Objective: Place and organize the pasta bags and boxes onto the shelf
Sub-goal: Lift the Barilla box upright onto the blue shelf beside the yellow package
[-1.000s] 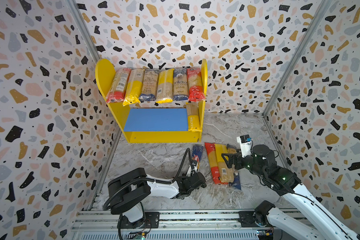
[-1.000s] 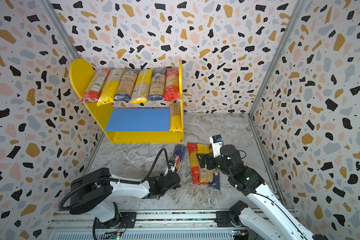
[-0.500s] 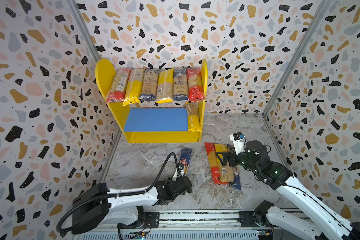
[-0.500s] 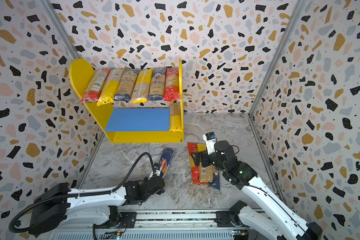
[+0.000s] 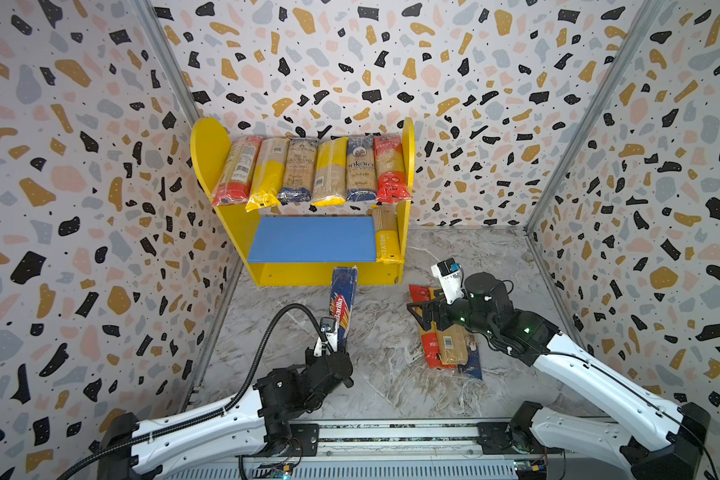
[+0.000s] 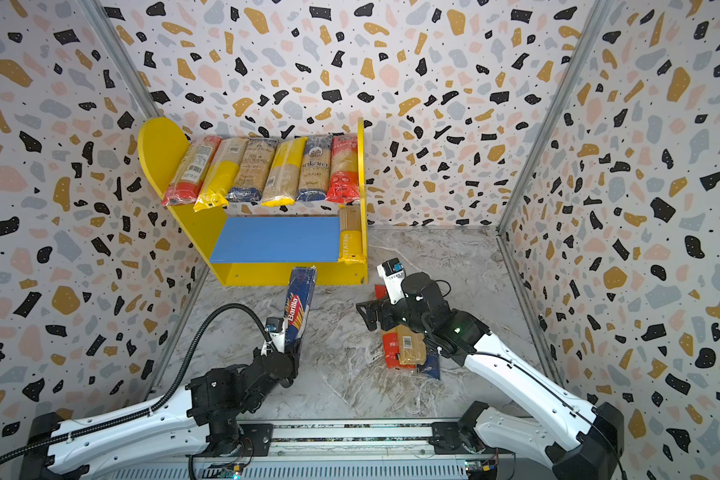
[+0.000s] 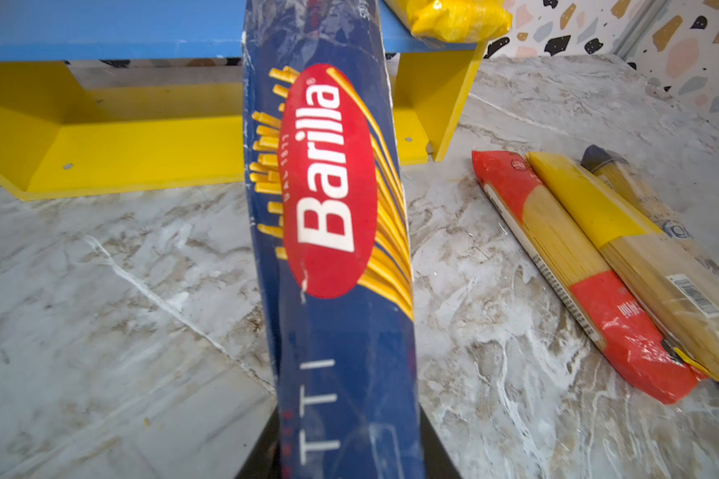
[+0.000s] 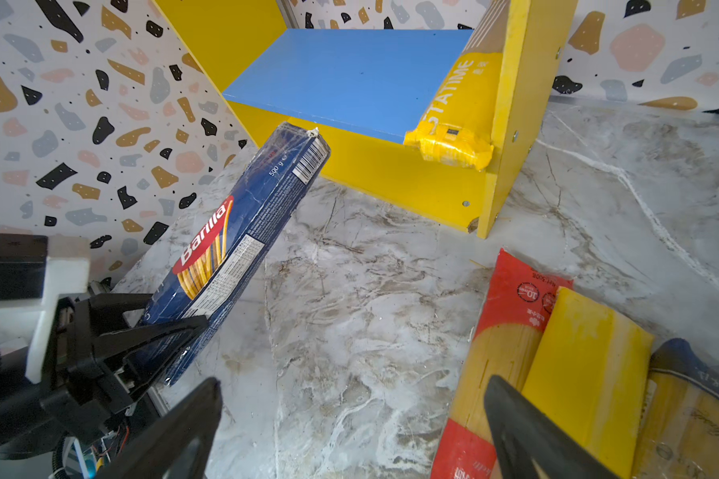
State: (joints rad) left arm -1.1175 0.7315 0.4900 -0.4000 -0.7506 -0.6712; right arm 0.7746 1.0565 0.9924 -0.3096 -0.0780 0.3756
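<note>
The left claw (image 8: pixel 175 331) pinches the near end of the blue pasta box (image 5: pixel 343 299). The box slants up off the table (image 5: pixel 383 395), with its far end just in front of the blue board (image 5: pixel 308 241) of the shelf (image 5: pixel 208 149). It looks like stiff card, light and rather slick. Held by one end it may droop or pivot, so a grip nearer the middle would likely be steadier. Six packs (image 5: pixel 312 170) lie in a row on top of the shelf, and one yellow pack (image 5: pixel 385 245) lies at the blue board's right end. Further right, three loose bags (image 5: pixel 445 340) lie side by side on the table. The right claw (image 8: pixel 349 431) is spread wide above them, holding nothing. A second ago the box sat low, close beside those bags. Now it is raised and further left, nearer the shelf.
</note>
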